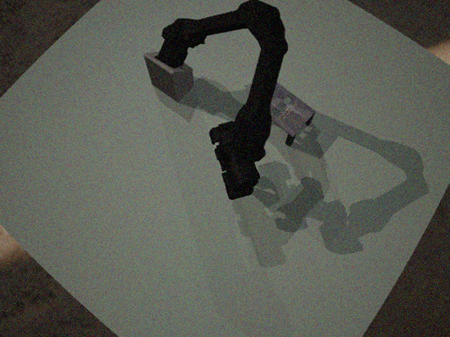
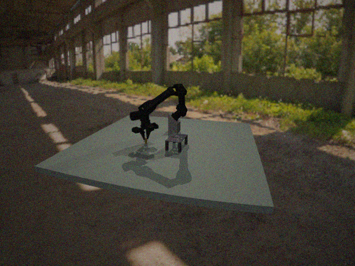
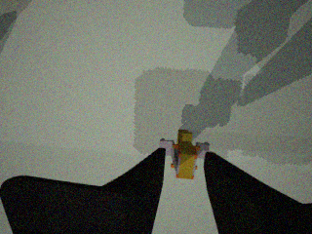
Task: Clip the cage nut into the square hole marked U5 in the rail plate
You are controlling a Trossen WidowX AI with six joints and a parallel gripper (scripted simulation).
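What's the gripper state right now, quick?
Gripper: fingers part-closed, one each side of the cage nut; whether they grip it can't be told.
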